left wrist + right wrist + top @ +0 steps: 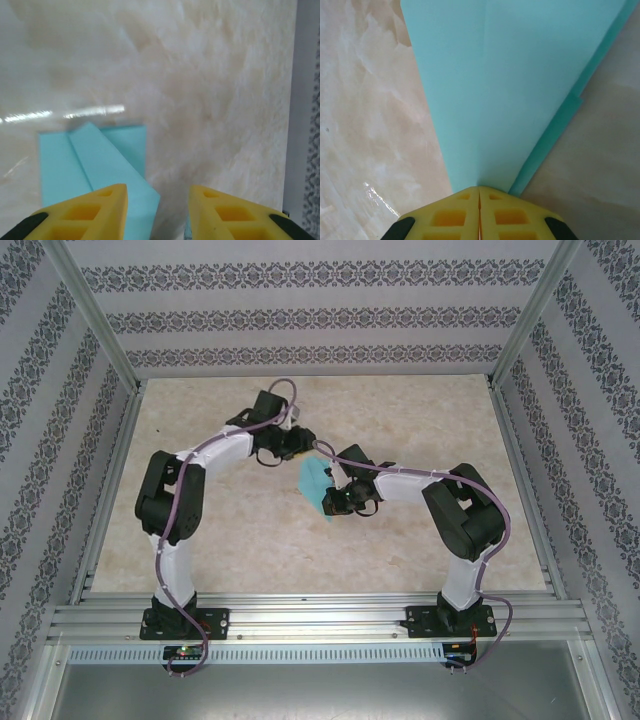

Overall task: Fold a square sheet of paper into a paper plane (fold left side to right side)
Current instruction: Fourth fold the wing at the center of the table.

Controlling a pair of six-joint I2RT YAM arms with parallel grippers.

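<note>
The light turquoise sheet of paper (316,487) lies folded in layers near the middle of the table, between the two arms. In the right wrist view the paper (500,90) fans out from my right gripper (479,189), whose yellow fingers are shut on its narrow end. My left gripper (157,189) hovers at the paper's far edge with its fingers apart and a folded corner of the paper and some table between them. Its left finger (100,210) is over the paper (100,160), which shows a diagonal folded flap. From above, the left gripper (300,446) is just beyond the sheet and the right gripper (336,498) at its near right side.
The marble-patterned tabletop (250,530) is bounded by aluminium rails (310,618) at the near edge and patterned walls (300,320) on three sides. Both arms bend inward over the centre.
</note>
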